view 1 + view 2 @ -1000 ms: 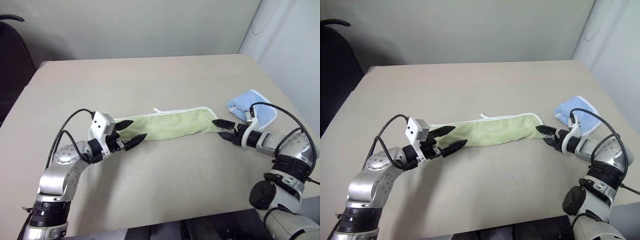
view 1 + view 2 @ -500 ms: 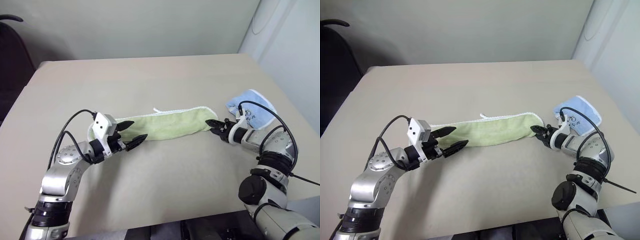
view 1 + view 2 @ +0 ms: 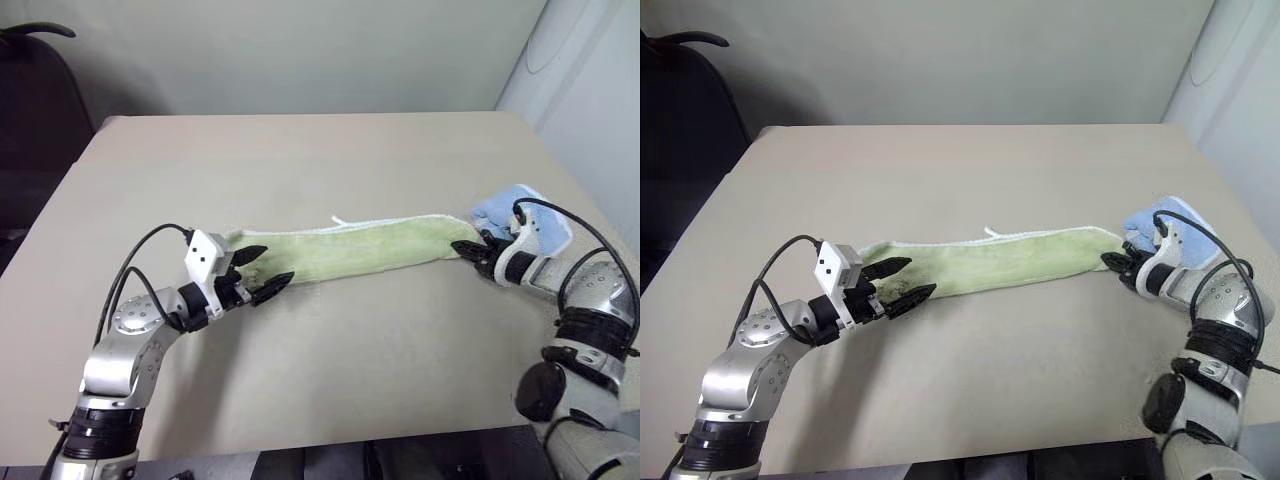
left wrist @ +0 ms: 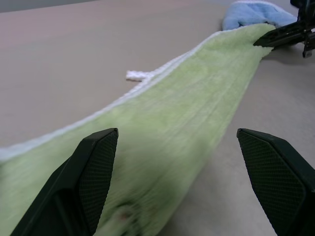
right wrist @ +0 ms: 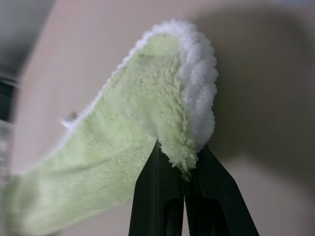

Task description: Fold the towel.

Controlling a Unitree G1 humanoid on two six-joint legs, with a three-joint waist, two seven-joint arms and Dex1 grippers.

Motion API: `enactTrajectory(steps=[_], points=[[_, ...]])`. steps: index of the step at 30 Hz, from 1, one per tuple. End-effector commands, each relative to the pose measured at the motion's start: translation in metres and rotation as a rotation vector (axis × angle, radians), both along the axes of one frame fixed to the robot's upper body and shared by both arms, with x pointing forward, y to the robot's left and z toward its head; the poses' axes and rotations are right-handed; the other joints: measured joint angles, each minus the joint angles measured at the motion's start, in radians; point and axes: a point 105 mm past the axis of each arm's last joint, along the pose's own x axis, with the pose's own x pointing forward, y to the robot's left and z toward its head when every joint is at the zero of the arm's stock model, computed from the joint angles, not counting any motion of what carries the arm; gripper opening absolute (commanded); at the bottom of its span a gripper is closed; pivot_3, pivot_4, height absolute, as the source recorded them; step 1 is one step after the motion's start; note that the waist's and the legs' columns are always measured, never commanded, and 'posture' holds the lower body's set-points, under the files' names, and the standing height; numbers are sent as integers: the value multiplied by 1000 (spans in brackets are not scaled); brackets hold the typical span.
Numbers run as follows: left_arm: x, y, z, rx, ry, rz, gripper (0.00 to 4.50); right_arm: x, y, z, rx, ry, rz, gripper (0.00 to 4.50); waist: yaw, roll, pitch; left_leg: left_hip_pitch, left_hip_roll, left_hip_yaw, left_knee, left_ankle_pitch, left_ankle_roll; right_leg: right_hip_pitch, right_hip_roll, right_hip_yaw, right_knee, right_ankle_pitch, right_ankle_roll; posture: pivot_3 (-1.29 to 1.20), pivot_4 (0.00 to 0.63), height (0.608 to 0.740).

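Fingers of the left gripper [image 3: 262, 271] are seen spread wide apart, nearest the camera on the left side of the table [image 3: 330, 390]. The gripper is held level just above the tabletop, pointing toward the right, with its tips at the near left end of the towel [image 3: 350, 249]; in the left wrist view the two black fingers [image 4: 93, 172] stand on either side of the green cloth, and no contact with it can be made out.

On the right side, the right gripper [image 3: 468, 248] is pressed together on the far right end of the towel. In the right wrist view the two fingers [image 5: 162, 196] are closed with a fold of green terry and its white edging pinched between them, the fabric rising above the tips.

Between the two grippers the towel is laid out as a long, narrow band across the middle of the table, folded lengthwise, with white stitched edging along its farther side and a small white loop sticking out from that edge near the middle.

Just beyond the right gripper, near the right edge of the table, a smaller light blue cloth [image 3: 520, 205] is bunched up, just beside the towel's pinched end.

At the far left, beyond the table, part of a dark chair [image 3: 40, 90] is seen.
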Motion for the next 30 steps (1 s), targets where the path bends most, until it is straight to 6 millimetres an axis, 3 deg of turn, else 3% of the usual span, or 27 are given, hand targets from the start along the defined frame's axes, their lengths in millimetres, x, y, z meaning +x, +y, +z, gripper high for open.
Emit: enactTrajectory(steps=[1,8,16,22,30], points=[[-1,-4,11,5,-54,-19,4185,4,8,33,-210,-195,124,9,0,0,0,0,0,0,0,0,0,0,0,0,0,0,0,0,150,740],[-2,-7,7,11,-48,-24,4185,6,37,51,-483,-365,321,9,0,0,0,0,0,0,0,0,-1,0,1,0,0,0,0,0,150,740],[-1,-9,7,9,-46,-25,4185,-10,105,66,-852,-631,723,9,0,0,0,-2,1,-1,1,0,-1,0,1,-1,0,0,0,0,150,740],[1,-12,8,3,-51,-28,4185,-25,160,49,-964,-721,1035,9,-1,0,0,-2,1,-1,1,0,-1,0,1,-1,0,0,0,0,150,740],[-1,-12,7,-4,-53,-13,4185,-17,192,26,-986,-734,1108,9,0,0,0,-4,1,-2,1,0,-1,-2,0,-2,0,0,0,0,150,740]])
